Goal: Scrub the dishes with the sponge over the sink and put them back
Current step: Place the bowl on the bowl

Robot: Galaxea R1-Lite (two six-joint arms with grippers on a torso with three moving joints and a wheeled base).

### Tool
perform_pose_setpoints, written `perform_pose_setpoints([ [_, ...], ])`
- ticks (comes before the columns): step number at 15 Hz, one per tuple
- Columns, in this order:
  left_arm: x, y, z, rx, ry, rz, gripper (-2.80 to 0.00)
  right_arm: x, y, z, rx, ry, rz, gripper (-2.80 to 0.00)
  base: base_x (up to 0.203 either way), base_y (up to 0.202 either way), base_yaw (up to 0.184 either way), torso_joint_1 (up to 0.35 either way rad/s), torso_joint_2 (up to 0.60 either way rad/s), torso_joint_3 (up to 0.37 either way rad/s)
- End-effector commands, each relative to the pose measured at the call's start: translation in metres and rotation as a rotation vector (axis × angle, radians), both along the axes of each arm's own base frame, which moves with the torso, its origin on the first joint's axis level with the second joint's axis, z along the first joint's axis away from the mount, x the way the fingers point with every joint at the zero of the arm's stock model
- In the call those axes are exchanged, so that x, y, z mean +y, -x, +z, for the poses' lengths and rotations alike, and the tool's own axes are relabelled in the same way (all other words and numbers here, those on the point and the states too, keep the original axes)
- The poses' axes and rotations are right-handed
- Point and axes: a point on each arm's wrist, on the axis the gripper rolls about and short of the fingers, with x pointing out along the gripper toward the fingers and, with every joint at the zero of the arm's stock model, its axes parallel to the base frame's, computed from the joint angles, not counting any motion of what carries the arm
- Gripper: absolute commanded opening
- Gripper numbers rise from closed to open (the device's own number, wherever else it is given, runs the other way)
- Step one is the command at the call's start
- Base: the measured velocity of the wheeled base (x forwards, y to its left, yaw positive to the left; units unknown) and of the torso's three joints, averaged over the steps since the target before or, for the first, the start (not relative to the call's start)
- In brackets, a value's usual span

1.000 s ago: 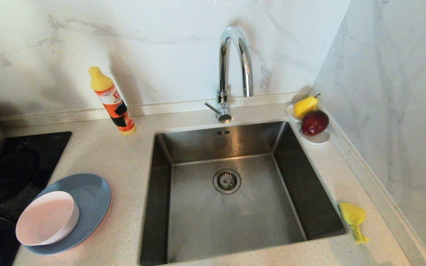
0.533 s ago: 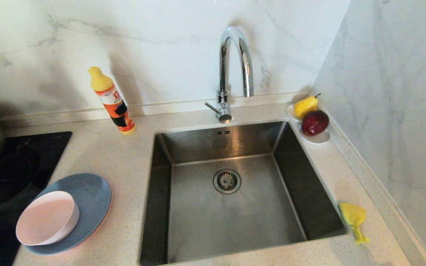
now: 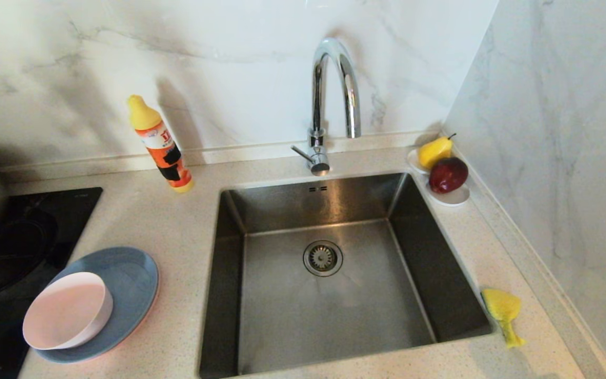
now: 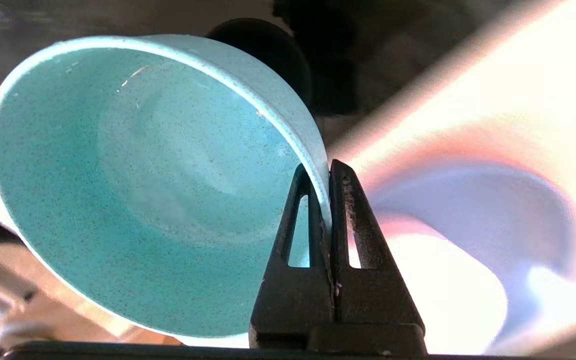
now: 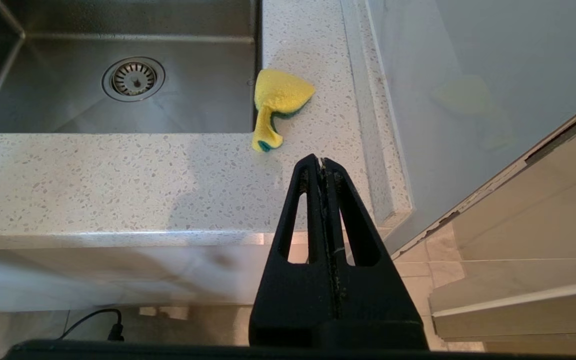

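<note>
Your left gripper (image 4: 324, 172) is clamped on the thin rim of the teal bowl (image 4: 133, 185), well left of the sink (image 3: 334, 295) at the edge of the head view. Carry it to the pink bowl on the blue plate; a rim pinch lets the bowl swing. It looks clean inside, faintly speckled. The right gripper (image 5: 322, 162) is closed on nothing, parked below the counter edge near the sponge (image 5: 278, 102), which lies crumpled just right of the sink.
</note>
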Motion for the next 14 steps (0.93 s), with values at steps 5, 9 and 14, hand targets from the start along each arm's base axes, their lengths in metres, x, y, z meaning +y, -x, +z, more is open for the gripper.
perform_pose_setpoints([
  [5,-0.113,-0.039,0.037,-0.068,-0.006,-0.247,-2.8,0.0,0.0,0.0,-0.002,0.001,0.001,-2.8,0.0,0.0,0.0,0.0,0.0,0.0],
  [9,-0.162,-0.048,0.027,-0.031,0.002,-0.295,-2.8,0.0,0.0,0.0,-0.002,0.0,0.001,-2.8,0.0,0.0,0.0,0.0,0.0,0.0],
  [14,-0.165,-0.052,-0.002,0.039,-0.003,-0.287,-2.8,0.0,0.0,0.0,-0.002,0.0,0.001,-2.8,0.0,0.0,0.0,0.0,0.0,0.0],
])
